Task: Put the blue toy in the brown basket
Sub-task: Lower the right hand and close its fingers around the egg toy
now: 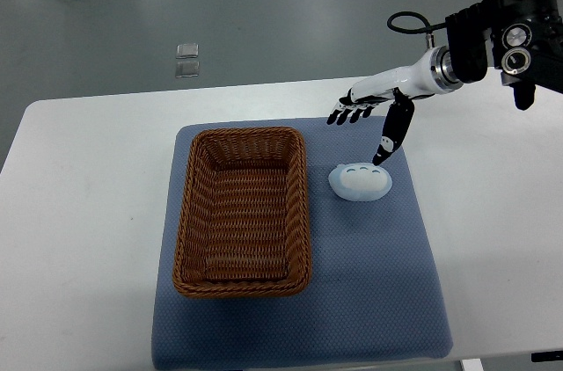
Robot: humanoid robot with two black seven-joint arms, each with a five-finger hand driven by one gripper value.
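Just above the rounded plush blue toy [361,181], right robot hand [369,120] spread

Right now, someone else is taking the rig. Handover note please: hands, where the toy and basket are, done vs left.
Right hand: open, holding nothing, hovering just above and behind the blue toy, thumb pointing down near the toy's top right edge. I cannot tell whether it touches.
Left hand: not in view.
Blue toy: lying on the blue mat, just right of the basket, not grasped.
Brown basket: on the mat's left half, nothing inside.
Done: right hand brought to the toy.
Left: grasp the toy, lift it, carry it left over the basket rim, release it inside.
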